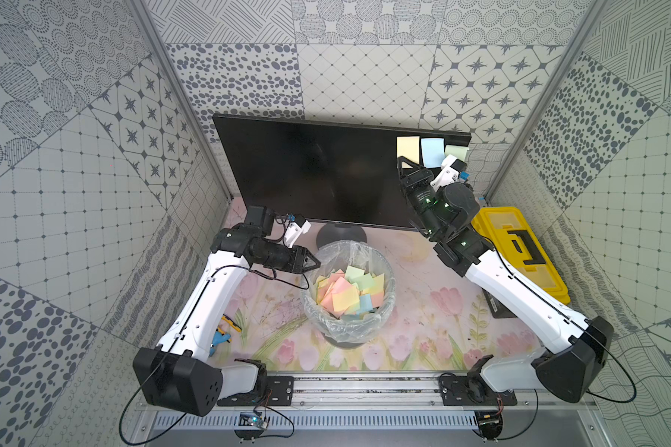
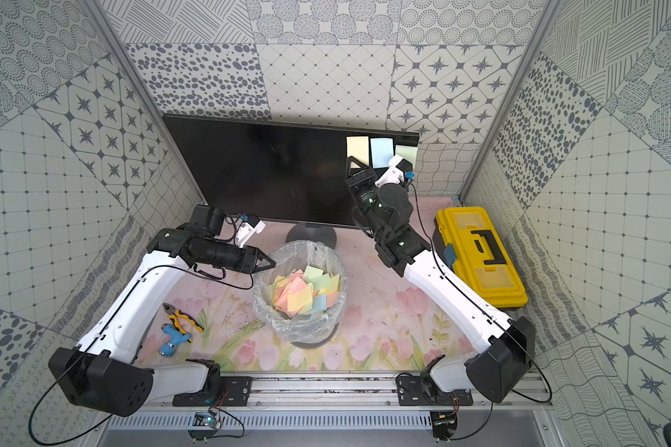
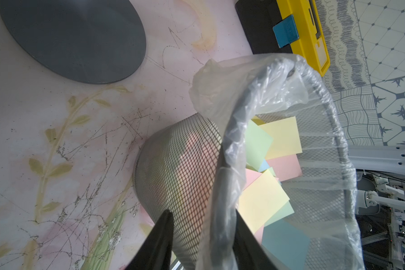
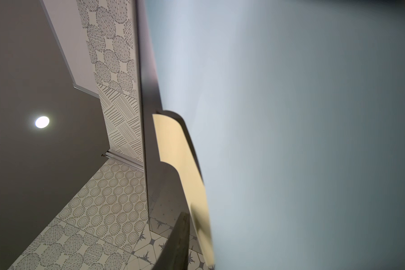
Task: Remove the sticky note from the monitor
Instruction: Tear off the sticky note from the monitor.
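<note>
Floral tabletop (image 1: 423, 309), job unfinished: our left gripper (image 1: 317, 265) clamps the note-filled wastebasket (image 1: 390, 278), three sticky notes (image 1: 432, 151) cling upper right on the monitor (image 1: 307, 170), and we cannot tell whether our right gripper (image 1: 403, 161) pinches the yellow sticky note (image 1: 408, 146).

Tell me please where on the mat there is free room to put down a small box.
Free: the mat between the bin and the right arm; also the strip in front of the bin, along the rail. Crowded: beside the left arm, where pliers and a blue tool lie, and between bin and monitor base.
</note>
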Controlling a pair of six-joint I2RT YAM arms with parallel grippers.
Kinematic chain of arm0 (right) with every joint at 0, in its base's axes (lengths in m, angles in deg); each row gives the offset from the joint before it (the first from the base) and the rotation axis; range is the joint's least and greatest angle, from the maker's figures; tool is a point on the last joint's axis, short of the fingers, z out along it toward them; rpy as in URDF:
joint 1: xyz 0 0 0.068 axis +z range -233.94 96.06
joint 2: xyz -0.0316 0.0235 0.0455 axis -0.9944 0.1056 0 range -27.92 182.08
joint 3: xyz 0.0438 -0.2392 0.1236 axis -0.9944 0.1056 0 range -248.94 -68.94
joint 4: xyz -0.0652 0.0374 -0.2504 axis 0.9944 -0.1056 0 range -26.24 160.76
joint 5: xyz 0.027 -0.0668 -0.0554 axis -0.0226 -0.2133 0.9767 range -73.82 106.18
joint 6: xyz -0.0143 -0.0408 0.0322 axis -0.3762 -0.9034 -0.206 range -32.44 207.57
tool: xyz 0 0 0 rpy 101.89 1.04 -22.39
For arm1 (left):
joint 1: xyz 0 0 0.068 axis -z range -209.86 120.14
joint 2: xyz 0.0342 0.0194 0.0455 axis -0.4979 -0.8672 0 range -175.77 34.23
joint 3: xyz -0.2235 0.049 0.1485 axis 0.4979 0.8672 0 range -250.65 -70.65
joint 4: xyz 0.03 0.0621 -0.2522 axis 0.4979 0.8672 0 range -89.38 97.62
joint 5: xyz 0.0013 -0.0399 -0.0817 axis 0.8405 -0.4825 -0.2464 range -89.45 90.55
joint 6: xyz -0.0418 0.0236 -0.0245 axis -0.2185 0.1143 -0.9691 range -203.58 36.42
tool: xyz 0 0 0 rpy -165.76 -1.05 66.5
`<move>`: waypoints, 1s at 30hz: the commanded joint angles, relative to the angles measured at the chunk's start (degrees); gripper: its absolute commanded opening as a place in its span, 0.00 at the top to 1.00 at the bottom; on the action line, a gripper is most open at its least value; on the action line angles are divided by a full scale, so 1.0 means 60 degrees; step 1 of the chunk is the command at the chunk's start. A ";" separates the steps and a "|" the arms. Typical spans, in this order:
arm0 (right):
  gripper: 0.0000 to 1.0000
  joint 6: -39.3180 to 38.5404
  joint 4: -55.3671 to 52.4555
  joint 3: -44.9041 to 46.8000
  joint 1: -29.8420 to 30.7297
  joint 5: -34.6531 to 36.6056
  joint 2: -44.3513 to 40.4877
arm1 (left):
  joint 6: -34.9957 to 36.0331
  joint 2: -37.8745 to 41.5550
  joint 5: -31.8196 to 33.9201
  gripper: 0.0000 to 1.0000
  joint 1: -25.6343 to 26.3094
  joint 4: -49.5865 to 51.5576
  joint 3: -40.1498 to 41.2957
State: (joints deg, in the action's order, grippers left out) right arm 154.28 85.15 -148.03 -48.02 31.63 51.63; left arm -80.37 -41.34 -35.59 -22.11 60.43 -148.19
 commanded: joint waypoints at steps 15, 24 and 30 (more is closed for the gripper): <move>1.00 0.0075 0.0378 -0.0133 -0.0011 -0.0229 -0.0393 | 0.0111 0.0016 -0.0129 0.58 -0.0017 0.0117 -0.0025; 1.00 0.0267 0.0286 0.0235 0.0092 -0.0435 -0.0595 | 0.0111 0.0028 -0.0144 0.58 -0.0016 0.0139 -0.0025; 1.00 0.0127 0.0120 0.0392 0.0289 -0.0509 -0.0822 | 0.0104 -0.0001 -0.0143 0.58 -0.0010 0.0112 -0.0019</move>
State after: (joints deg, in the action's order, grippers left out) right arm 155.73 84.67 -146.58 -47.14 29.24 48.85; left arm -80.40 -41.34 -35.61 -22.11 60.41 -148.19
